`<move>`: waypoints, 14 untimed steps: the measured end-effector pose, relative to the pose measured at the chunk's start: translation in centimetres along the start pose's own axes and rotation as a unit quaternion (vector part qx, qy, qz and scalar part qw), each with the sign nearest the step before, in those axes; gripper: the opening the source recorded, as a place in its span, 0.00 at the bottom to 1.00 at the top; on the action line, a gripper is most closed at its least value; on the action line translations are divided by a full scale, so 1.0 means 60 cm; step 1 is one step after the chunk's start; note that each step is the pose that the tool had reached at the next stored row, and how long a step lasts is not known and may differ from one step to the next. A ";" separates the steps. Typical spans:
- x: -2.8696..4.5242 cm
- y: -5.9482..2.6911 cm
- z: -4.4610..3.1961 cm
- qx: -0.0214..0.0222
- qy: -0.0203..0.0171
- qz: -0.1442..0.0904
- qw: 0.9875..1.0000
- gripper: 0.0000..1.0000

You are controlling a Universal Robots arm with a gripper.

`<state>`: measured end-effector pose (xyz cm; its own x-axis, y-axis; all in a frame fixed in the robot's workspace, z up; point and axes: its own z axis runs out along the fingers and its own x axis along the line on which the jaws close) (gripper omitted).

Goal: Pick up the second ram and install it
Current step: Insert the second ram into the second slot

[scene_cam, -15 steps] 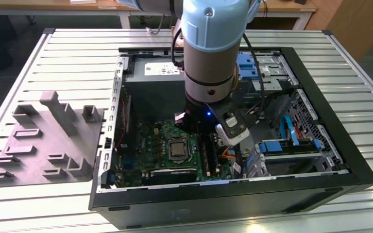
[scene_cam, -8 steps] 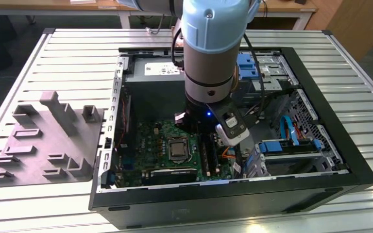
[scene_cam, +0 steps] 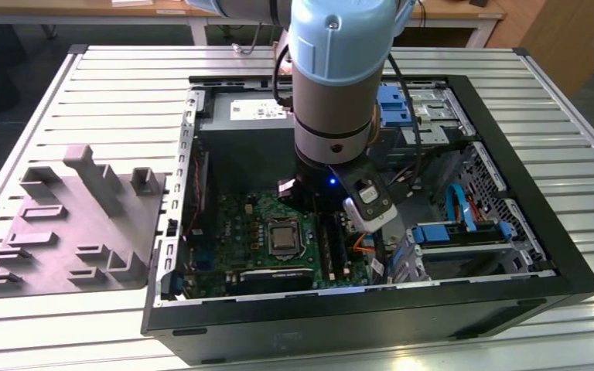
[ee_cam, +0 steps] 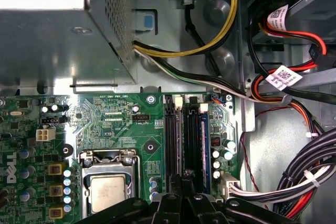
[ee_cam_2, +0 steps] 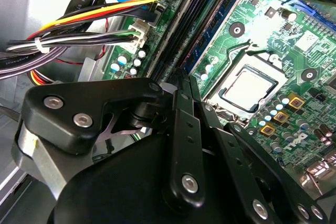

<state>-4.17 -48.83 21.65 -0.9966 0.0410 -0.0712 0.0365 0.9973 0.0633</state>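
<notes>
Gripper (ee_cam_2: 185,83): jaws drawn close together, nothing seen between them, low over the memory slots | second ram (ee_cam_2: 219,20): standing on edge in a slot of the motherboard (ee_cam: 118,111), just beside my tips | Handling, judged: light, stiff, thin, fragile; grip by the long edges at mid-length, clear of the chips.

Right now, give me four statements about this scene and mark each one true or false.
1. The tool is down inside the open computer case, over the motherboard. True.
2. The motherboard is red. False: it is green.
3. The processor sits uncovered in its socket, with no cooler over it. True.
4. The grey holder lies on the table at the exterior view's right of the case. False: it lies at the exterior view's left.
</notes>
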 end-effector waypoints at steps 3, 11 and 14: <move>0.000 0.000 0.000 0.000 0.000 0.000 1.000 0.11; 0.000 0.000 0.000 -0.001 0.000 0.000 1.000 0.18; 0.000 0.000 0.000 -0.001 0.000 0.000 1.000 0.18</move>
<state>-4.17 -48.83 21.65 -0.9966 0.0411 -0.0718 0.0365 0.9972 0.0646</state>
